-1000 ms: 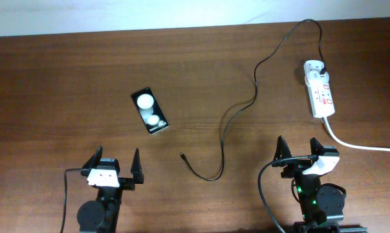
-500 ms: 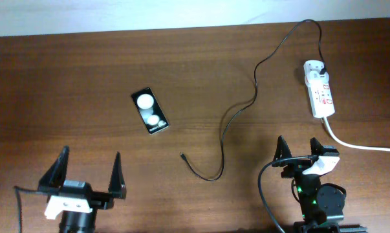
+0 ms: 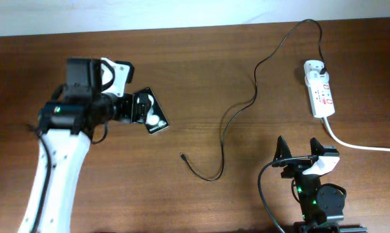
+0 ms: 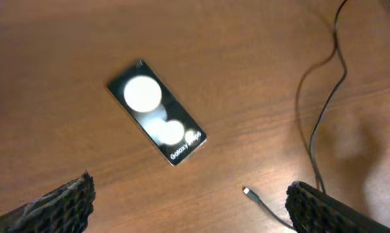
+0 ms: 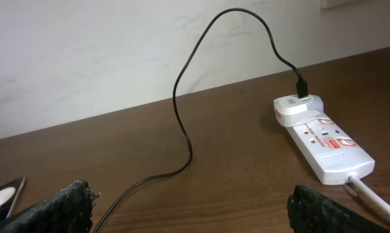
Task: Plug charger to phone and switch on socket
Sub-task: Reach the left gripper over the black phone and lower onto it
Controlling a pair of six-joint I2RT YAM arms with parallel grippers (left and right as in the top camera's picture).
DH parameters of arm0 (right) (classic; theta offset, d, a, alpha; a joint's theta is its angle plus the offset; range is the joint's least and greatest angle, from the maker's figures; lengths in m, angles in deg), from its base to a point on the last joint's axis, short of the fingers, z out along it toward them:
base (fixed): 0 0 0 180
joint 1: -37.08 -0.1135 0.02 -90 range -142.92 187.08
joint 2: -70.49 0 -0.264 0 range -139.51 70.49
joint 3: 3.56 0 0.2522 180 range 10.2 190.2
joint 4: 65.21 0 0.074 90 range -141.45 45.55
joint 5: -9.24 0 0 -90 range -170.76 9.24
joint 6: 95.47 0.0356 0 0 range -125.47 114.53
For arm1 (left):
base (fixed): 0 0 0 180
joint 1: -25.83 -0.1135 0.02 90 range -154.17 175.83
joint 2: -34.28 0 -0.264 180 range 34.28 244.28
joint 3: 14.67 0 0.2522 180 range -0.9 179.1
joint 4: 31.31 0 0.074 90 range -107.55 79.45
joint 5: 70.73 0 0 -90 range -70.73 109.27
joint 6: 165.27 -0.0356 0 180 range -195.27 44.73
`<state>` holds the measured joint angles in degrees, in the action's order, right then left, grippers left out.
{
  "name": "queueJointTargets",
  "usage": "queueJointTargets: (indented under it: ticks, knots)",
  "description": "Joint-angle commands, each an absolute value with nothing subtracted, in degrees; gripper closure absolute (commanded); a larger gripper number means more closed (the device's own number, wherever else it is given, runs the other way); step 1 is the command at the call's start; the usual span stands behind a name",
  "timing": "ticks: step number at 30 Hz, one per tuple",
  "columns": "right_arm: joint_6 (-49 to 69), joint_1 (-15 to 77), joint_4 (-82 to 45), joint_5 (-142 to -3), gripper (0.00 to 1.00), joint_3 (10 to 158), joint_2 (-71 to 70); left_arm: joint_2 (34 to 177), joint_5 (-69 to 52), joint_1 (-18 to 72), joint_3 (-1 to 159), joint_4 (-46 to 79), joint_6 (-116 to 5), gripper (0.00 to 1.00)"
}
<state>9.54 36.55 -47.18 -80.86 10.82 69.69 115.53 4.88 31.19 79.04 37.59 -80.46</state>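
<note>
The phone point(image 3: 156, 119), a black glossy slab with two white reflections, lies left of centre; it also shows in the left wrist view point(image 4: 157, 122) and at the edge of the right wrist view point(image 5: 0, 194). My left gripper point(image 3: 135, 107) point(image 4: 191, 207) is open and empty, hovering above the phone's far-left end. The charger, a thin black cable point(image 3: 237, 113) point(image 5: 182, 123), runs from the socket to a small plug tip point(image 3: 182, 155) point(image 4: 246, 191) lying loose on the table. The socket point(image 3: 319, 97) point(image 5: 324, 139) lies at the right. My right gripper point(image 3: 300, 150) point(image 5: 191, 207) is open and empty at the near edge.
A thick white cord point(image 3: 356, 144) point(image 5: 376, 204) leaves the socket toward the right edge. The wooden table point(image 3: 65, 58) meets a white wall at the back. The cable loops across the middle between phone and socket.
My left arm has swung from the near-left edge up and forward, and its gripper is now over the phone. The right arm, phone, cable and socket have not moved.
</note>
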Motion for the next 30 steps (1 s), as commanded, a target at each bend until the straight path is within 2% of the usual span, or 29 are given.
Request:
queueJointTargets:
  ticks: [1, 9, 18, 25, 26, 28, 29, 30]
  knots:
    - [9.34, 36.35, -46.81, -80.77, 0.01, 10.52, 70.13, 122.24, 3.33, 31.04, 79.54, 36.25, -81.34, 0.01]
    - [9.36, 36.35, -46.83, -80.77, 0.01, 10.52, 70.13, 131.29, -0.72, 31.06, 79.50, 35.23, -81.36, 0.01]
    - [9.36, 36.35, -46.81, -80.77, 0.01, 10.52, 70.13, 132.49, -0.43, 31.08, 79.04, 34.09, -76.99, 0.01]
    - [9.36, 36.35, -46.81, -80.77, 0.01, 10.52, 70.13, 141.65, 17.25, 37.88, 78.73, 29.83, -57.47, 0.01]
    - [9.36, 36.35, -46.83, -80.77, 0.01, 10.52, 70.13, 143.27, 20.02, 39.59, 78.73, 28.91, -55.52, 0.07]
    - [9.36, 36.35, -46.83, -80.77, 0.01, 10.52, 70.13, 145.19, 22.80, 41.40, 78.73, 27.55, -54.89, 0.26]
    - [9.34, 36.35, -46.83, -80.77, 0.01, 10.52, 70.13, 146.63, 23.28, 41.90, 78.73, 26.51, -53.47, 0.31]
    - [9.36, 36.35, -46.83, -80.77, 0.01, 10.52, 70.13, 147.29, 24.20, 41.97, 78.73, 26.20, -51.85, 0.29]
